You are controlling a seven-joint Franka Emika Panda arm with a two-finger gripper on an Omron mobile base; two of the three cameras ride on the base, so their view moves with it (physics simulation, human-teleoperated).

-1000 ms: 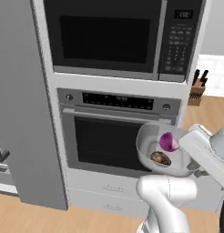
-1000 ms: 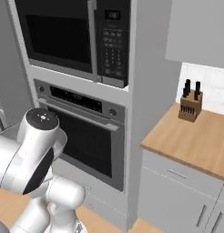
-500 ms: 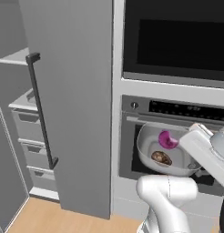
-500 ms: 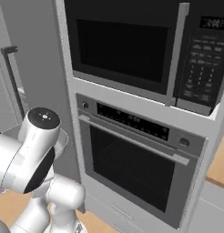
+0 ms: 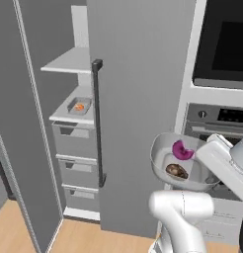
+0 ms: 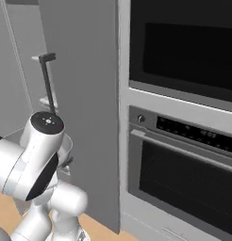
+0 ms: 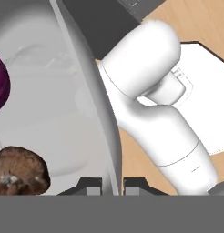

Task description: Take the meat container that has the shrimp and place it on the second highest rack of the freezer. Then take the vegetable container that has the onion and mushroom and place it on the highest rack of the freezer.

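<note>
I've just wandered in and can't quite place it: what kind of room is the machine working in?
Most likely a home kitchen. A built-in oven sits in the wall, and beside it an open freezer has shelves and drawers. The pincer carries a tub of vegetables.

Freezer (image 6: 85, 94) door ajar, dark handle (image 6: 48, 80); oven (image 6: 184, 174) just right.
</note>
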